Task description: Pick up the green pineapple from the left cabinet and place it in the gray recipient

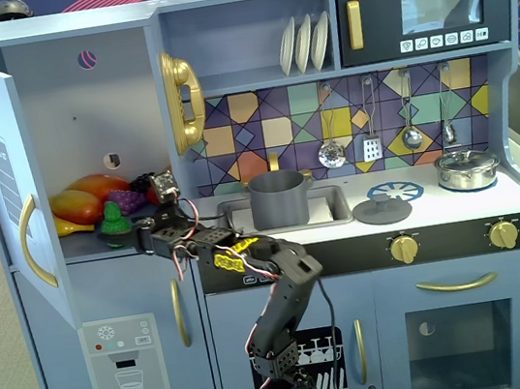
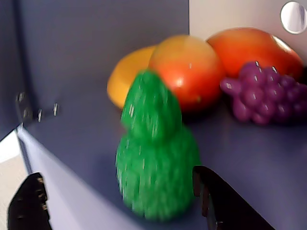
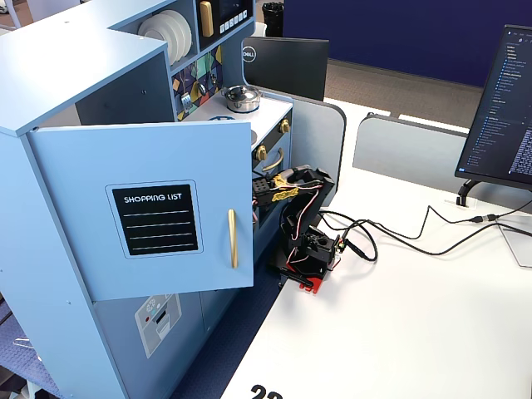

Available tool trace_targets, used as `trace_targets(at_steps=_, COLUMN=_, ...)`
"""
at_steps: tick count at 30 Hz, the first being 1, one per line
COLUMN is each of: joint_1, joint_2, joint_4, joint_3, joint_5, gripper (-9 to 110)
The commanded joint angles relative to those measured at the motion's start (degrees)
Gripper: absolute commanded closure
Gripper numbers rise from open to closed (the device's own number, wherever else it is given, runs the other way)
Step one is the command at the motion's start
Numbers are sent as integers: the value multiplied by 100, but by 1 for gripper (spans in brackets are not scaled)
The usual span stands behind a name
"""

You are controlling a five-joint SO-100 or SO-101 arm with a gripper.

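The green pineapple (image 1: 112, 218) stands upright at the front of the left cabinet's (image 1: 70, 105) shelf, its door swung open. In the wrist view the pineapple (image 2: 156, 158) is blurred and sits between my two black fingers, close to the right one (image 2: 216, 196) and apart from the left one (image 2: 29, 203). My gripper (image 1: 122, 238) is open around it (image 2: 116, 175) and reaches in from the right. The gray recipient (image 1: 278, 199) stands in the sink, right of the cabinet. In a fixed view the cabinet door (image 3: 158, 208) hides the gripper and the pineapple.
An orange-yellow mango (image 2: 184, 72), another orange fruit (image 2: 254, 48) and purple grapes (image 2: 264, 93) lie behind the pineapple. A flat gray lid (image 1: 382, 209) and a shiny silver pot (image 1: 467, 168) sit on the counter. The arm's base (image 3: 312, 253) stands on a white table.
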Motion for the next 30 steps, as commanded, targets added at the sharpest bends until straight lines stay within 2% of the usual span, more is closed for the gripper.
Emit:
trace_targets(at_steps=1, joint_1=193, joint_2=-439, joint_4=-308, joint_3=-703, joint_5=132, gripper=66)
trace_targets(at_steps=10, joint_1=149, joint_2=-1714, joint_4=-360, joint_3=-1696, joint_5=-70, gripper=67)
trace_targets(at_steps=12, joint_1=105, joint_2=-1951, joint_4=-404, joint_3=-1934, joint_5=-316, gripper=76)
trace_targets(at_steps=15, joint_1=-35, joint_2=-1907, joint_4=-475, joint_3=-2092, joint_5=-817, gripper=99)
trace_targets(at_steps=16, joint_1=-88, joint_2=-1775, joint_4=-519, joint_3=-2039, joint_5=-1055, gripper=101)
trace_targets(at_steps=19, joint_1=-220, joint_2=-1125, joint_4=-1134, joint_3=-1477, joint_5=-1248, gripper=101)
trace_targets(at_steps=23, joint_1=-237, joint_2=475, joint_4=-1310, joint_3=-325, joint_5=-1318, gripper=101)
trace_targets(at_steps=28, joint_1=-343, joint_2=2786, joint_4=-1046, joint_3=1002, joint_5=-1740, gripper=101)
trace_targets(at_steps=30, joint_1=-62, joint_2=3586, joint_4=-870, joint_3=1406, joint_5=-1881, gripper=101)
